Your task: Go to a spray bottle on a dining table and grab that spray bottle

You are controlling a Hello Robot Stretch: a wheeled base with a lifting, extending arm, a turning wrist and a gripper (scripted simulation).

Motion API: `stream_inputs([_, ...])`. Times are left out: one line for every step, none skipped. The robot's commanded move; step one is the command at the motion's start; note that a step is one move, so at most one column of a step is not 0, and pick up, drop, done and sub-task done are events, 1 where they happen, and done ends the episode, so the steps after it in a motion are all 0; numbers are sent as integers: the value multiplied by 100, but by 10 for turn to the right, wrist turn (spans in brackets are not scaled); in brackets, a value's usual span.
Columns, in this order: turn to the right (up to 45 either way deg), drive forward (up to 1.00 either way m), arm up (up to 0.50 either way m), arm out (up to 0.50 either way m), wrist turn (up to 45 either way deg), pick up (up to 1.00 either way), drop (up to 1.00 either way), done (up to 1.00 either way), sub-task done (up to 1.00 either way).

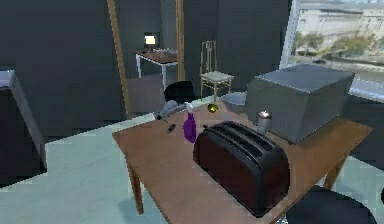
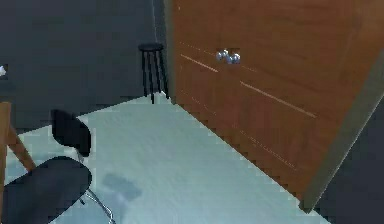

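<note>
**Dining table reached, grab not yet made**

Here's the dining table right ahead, and the purple spray bottle (image 1: 189, 125) stands upright toward its far left corner, just beyond the dark toaster (image 1: 243, 160). The approach looks nearly done. Lining up and the grab itself remain. The gripper's state? Cannot tell.

1. The walls (image 1: 60, 60) are dark grey and the floor (image 1: 70, 165) is pale.
2. A big window (image 1: 335, 35) at the forward view's top right shows buildings and trees.
3. A brown wooden dining table stands close; a light chair (image 1: 213, 70) and a small table (image 1: 155, 60) stand far back.
4. In the arm side view, big brown doors (image 2: 270, 100) have two round silver knobs (image 2: 228, 56), near a black stool (image 2: 151, 62) and a black chair (image 2: 60, 165).
</note>
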Motion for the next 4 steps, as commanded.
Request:
stream_inputs([-450, 0, 0, 0, 0, 0, 0, 0, 0])
stream_inputs([-420, 0, 0, 0, 0, 0, 0, 0, 0])
stream_inputs([450, 0, 0, 0, 0, 0, 0, 0, 0])
stream_inputs([0, 50, 0, 0, 0, 0, 0, 0, 0])
